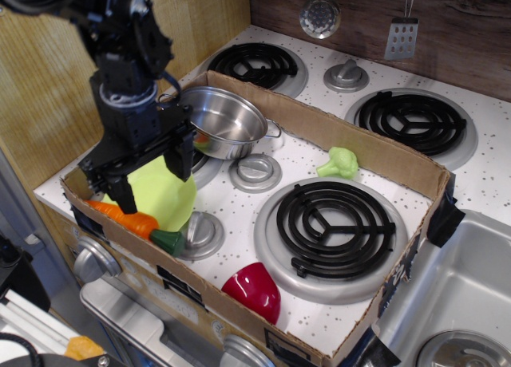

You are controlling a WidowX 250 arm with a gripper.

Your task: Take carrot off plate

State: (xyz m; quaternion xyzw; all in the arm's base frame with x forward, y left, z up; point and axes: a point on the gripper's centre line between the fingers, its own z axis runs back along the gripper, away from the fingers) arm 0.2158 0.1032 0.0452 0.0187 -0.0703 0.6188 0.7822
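Note:
The orange carrot [134,220] lies along the front edge of the lime-green plate [162,193], its dark green stem cap [168,240] pointing right. The plate sits tilted at the front left of the cardboard tray. My black gripper [152,177] hangs open just above the plate and carrot. One finger [122,195] comes down at the carrot's thin end and the other finger [182,153] stands over the plate's far edge. The fingers hold nothing.
A steel pot [227,122] stands right behind the gripper. A red bowl [254,291] lies at the tray's front, a light green broccoli [339,162] at the back right. The cardboard wall [120,241] runs close in front of the carrot. Burner knobs [255,172] sit nearby.

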